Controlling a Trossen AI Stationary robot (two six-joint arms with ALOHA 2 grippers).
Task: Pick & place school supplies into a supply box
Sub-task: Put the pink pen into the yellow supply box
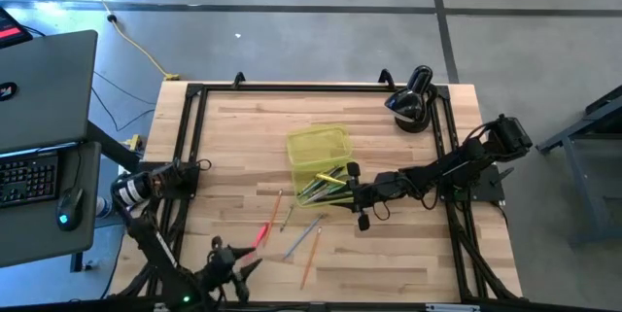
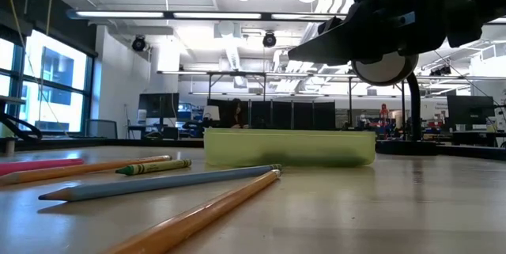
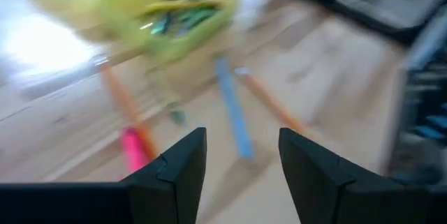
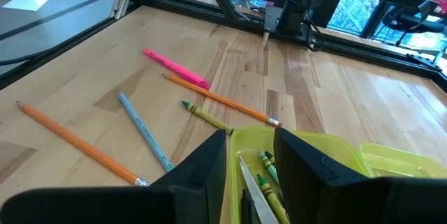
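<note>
R pincer (image 4: 249, 165) jaws apart over supply box (image 1: 317, 149) near end, likely just dropped supplies in. L pincer (image 3: 241, 165) apart, empty, aimed at blue pencil (image 3: 232, 116) on tabletop (image 1: 389, 244) w/ other strays.

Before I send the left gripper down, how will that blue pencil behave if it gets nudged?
The blue pencil looks thin, straight and rigid, so probably stiff and light. Lying flat on the smooth wooden table, it may roll or skid sideways. The open left gripper should straddle it crosswise.
</note>
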